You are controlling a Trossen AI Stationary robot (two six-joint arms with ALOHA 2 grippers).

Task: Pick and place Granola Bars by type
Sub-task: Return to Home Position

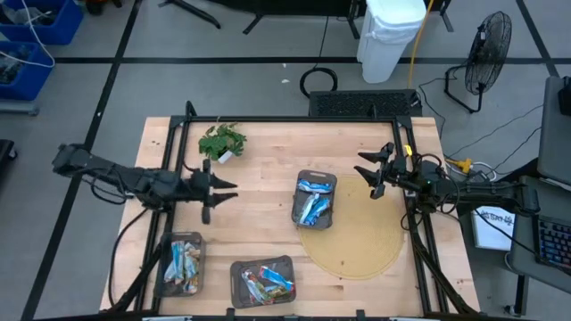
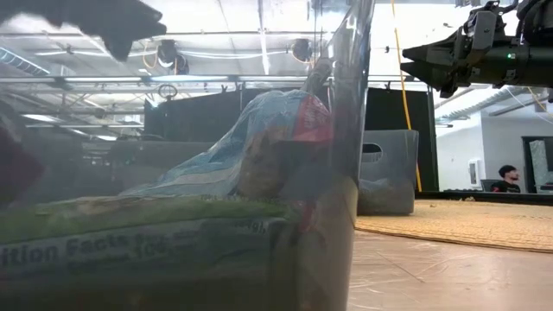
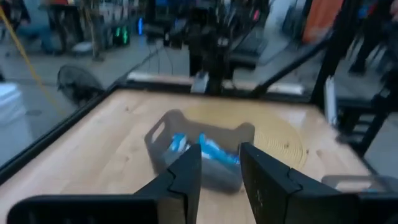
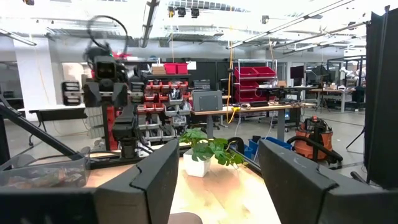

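**High view: both arms hovering empty, bars sitting sorted in three bins**

High view is showing the left gripper (image 1: 223, 190) hanging over the counter (image 1: 268, 160) near the potted plant sprig (image 1: 220, 141), fingers spread, holding nothing. The right gripper (image 1: 370, 174) is hovering at the counter's right edge by the round woven mat (image 1: 357, 241), also spread wide and empty.

No loose bars are showing on the counter. The blue granola bars (image 1: 314, 203) are lying in the centre bin (image 1: 316, 175). The yellowish granola bars (image 1: 183, 263) are lying in the bottom-left bin (image 1: 163, 267). The red and blue granola bars (image 1: 268, 283) are lying in the bottom-centre bin (image 1: 235, 283).

Risks, as I'm judging them:
- The left arm is sitting close to the plant, so a wide swing on retreat could be knocking it over.
- A low sweep could be clipping the bottom-left bin's rim and spilling bars.

Long axes:
- Centre bin: bars are running roughly along the bin's length, near edge to far edge, slightly skewed, except the far-end bar, which is lying across the bin's width.
- Bottom-left bin: bars are running lengthwise.
- Bottom-centre bin: bars are lying diagonal, some overlapping.
- Which end is the front I cannot tell.
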